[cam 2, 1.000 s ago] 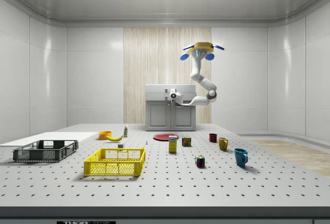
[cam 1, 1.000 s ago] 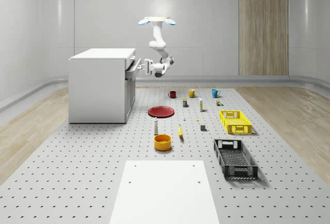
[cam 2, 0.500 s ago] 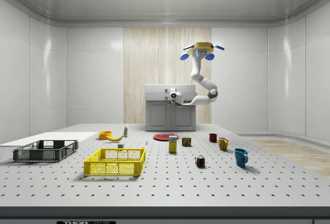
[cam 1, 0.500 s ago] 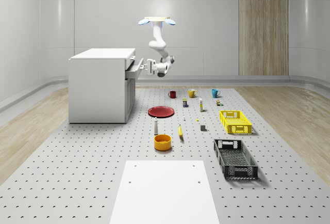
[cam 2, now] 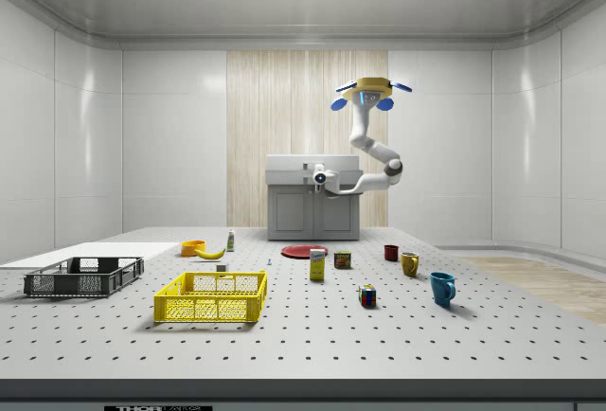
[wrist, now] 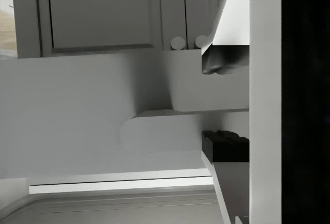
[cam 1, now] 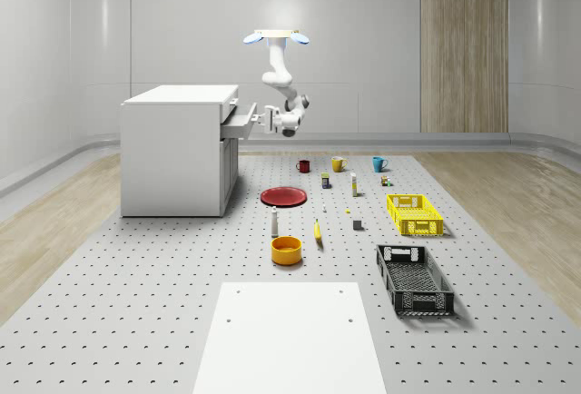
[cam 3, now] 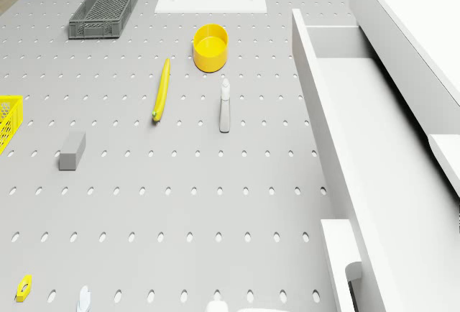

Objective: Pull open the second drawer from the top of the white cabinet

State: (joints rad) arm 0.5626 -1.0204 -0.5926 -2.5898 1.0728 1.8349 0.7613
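- The counter (cam 1: 136, 321) is a wide perforated surface. It carries the white cabinet (cam 1: 172, 158) on the whole-scene view's left, with crates, mugs and small items spread well apart from it.
- The white cabinet faces the whole-scene view's right, with its drawers stacked under the top edge.
- The drone (cam 1: 276, 37) hovers in the air in front of the cabinet, higher than its top and just off its front face.
- The arm (cam 1: 277, 76) hangs down from the drone, bends at the elbow and reaches back horizontally toward the cabinet front. The wrist is level with the upper drawers.
- The second drawer (cam 1: 238, 122) stands partly out of the cabinet, and its white, hollow interior is seen from above in the drone view.
- The step in hand looks like the pull itself, about midway. The next move calls for a straight, level draw away from the cabinet, with no lift or twist that would bind the drawer.
- The gripper (cam 1: 270, 120) sits right at the front of that drawer. I cannot tell whether it is clamped or released.
- The handle (wrist: 165, 128) is a rounded white bar on the drawer front, close before the wrist camera.
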